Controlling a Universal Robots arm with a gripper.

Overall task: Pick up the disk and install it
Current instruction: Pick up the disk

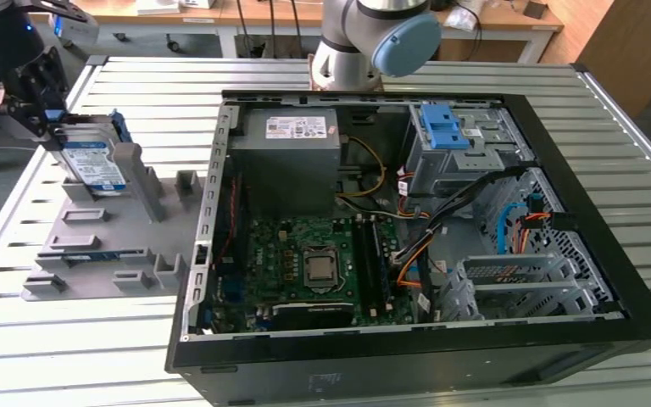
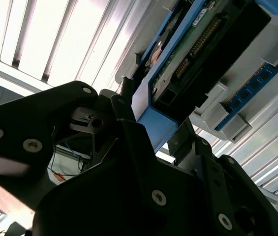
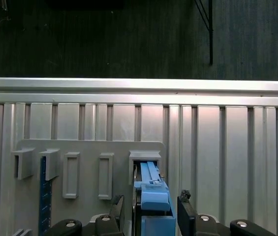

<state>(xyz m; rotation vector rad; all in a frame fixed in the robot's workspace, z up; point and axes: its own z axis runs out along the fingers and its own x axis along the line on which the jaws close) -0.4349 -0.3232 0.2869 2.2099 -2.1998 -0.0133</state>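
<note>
Gripper [image 3: 151, 219]: jaws apart, straddling the disk's top end, with a slim gap on each side in the first wrist view.
Disk [image 1: 88, 163]: stands upright in the grey fixture [image 1: 99, 246] on the desk [image 1: 303, 76], at the exterior view's left of the case [image 1: 416, 339].
Relation: the disk sits directly between the jaws, with its long axis running down from the gripper into the slot.
Progress: seemingly not yet lifted.

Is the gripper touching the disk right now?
Cannot tell. In the first wrist view the gripper straddles the disk in its grey holder, but neither contact nor a gap shows plainly.
</note>
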